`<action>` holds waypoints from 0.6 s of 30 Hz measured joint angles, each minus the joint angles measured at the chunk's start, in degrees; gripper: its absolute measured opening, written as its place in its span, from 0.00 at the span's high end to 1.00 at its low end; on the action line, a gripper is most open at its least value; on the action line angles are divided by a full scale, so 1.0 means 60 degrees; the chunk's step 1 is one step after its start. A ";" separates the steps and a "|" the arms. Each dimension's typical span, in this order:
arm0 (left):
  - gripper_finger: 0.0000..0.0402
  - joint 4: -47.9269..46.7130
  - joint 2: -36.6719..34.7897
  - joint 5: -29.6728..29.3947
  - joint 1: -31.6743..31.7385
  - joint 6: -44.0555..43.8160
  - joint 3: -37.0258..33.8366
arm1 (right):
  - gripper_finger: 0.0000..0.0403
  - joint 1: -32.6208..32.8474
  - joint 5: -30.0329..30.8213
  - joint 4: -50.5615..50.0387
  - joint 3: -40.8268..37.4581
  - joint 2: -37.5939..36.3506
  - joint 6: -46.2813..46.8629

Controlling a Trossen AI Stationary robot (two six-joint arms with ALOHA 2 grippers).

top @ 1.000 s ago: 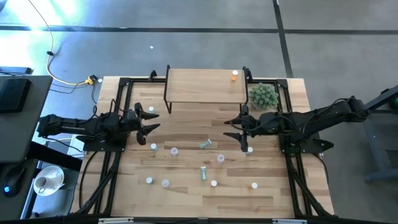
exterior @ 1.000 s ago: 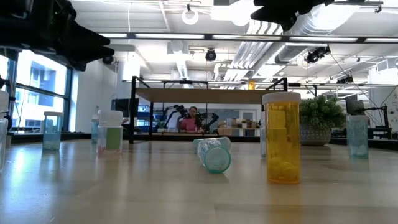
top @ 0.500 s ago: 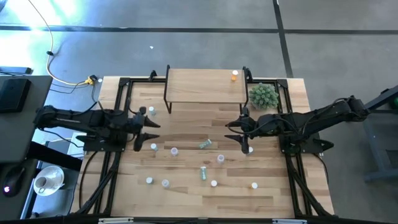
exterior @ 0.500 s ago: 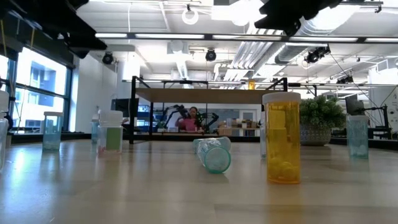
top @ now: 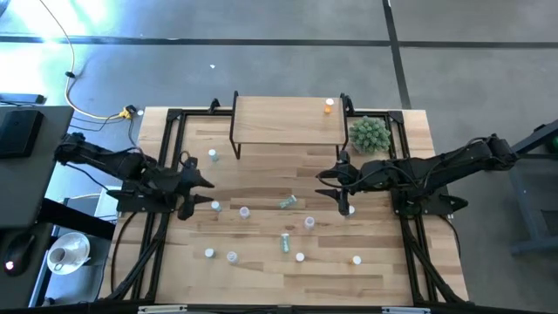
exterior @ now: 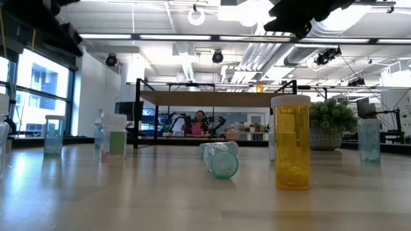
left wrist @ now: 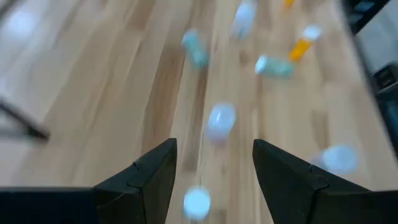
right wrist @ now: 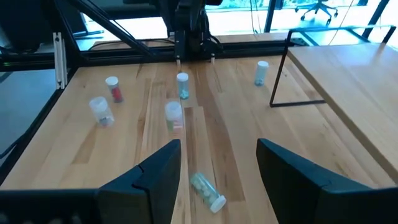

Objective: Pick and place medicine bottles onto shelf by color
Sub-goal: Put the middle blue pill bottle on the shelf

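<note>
Item 1, left gripper (top: 205, 194): hanging over the left part of the surface (top: 261, 262), jaws standing open, holding nothing. A white-capped bottle (top: 215, 206) is sitting just beside its tips; its wrist view is blurred, so exact line-up can't be told.

Item 2, right gripper (top: 329, 183): hovering right of centre, jaws open w/ nothing between them. A small bottle (top: 351, 210) is standing just beside it, toward the front.

Item 3, medicine bottles: approx. a dozen, scattered over the middle and front of the surface, mostly upright. One greenish bottle (top: 288, 202) is lying on its side near centre, another (top: 285, 243) is lying further front. A blue-tinted one (top: 213, 156) is standing near the shelf's left leg. An orange bottle (exterior: 291, 142) is showing large in the low view, clear amber body, white cap, pills at the bottom.

Item 4, shelf (top: 288, 120): light wood board on thin black legs at the back of the surface. One orange bottle (top: 329, 105) is already standing on its right end; rest not yet placed.

Item 5, plant ball (top: 369, 133): sitting right of the shelf, not part of the job.

Handling, est.: bottles are looking light, stiff plastic, smooth and round, so likely to tip or roll if nudged. Best hold prob. across the body below the cap, jaws square to it; the lying ones across the barrel.
</note>
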 joint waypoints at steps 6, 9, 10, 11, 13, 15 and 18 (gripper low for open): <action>0.50 -0.0569 0.0709 -0.0529 -0.0870 -0.1063 0.0000 | 0.50 0.0000 0.0000 -0.0038 0.0000 0.0000 0.0071; 0.50 -0.0636 0.1194 -0.0651 -0.1201 -0.1411 0.0000 | 0.50 0.0000 0.0000 -0.0042 0.0000 0.0000 0.0071; 0.50 -0.0729 0.1361 -0.0726 -0.1295 -0.1533 0.0000 | 0.50 0.0000 0.0000 -0.0038 0.0000 0.0000 0.0071; 0.50 -0.0824 0.1552 -0.0805 -0.1378 -0.1666 0.0000 | 0.50 0.0000 0.0003 -0.0041 0.0000 0.0000 0.0071; 0.50 -0.0932 0.1931 -0.0964 -0.1502 -0.1944 0.0000 | 0.50 0.0000 0.0000 -0.0071 0.0000 0.0000 0.0071; 0.50 -0.1038 0.2287 -0.1054 -0.1570 -0.2227 0.0000 | 0.50 0.0000 0.0000 -0.0067 0.0000 0.0000 0.0071; 0.50 -0.1008 0.2766 -0.1081 -0.1618 -0.2570 0.0000 | 0.50 0.0000 0.0000 -0.0067 0.0000 0.0000 0.0071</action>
